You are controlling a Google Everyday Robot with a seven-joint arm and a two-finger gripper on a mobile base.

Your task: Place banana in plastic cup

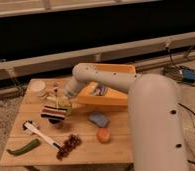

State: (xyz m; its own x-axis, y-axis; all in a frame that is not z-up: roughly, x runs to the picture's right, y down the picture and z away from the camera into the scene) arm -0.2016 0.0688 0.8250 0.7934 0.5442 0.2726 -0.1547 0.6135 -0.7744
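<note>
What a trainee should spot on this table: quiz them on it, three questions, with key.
1. True or false: the long green vegetable lies near the wooden table's front left corner.
2. Which lies nearest the round orange fruit? A squat white cup; B blue rectangular sponge; C dark grape cluster.
3. Fill in: in the picture, the robot's hand is to the ____ of the big yellow plastic bin.

Key: 1 true; 2 B; 3 left.

Gripper [62, 101], pale, is seen above a yellow-green plastic cup [66, 104]. Bin [113, 98] yellow; sponge [99, 119] blue; fruit [103, 135] orange; vegetable [24, 147] green; striped object [53, 113] noted.
</note>
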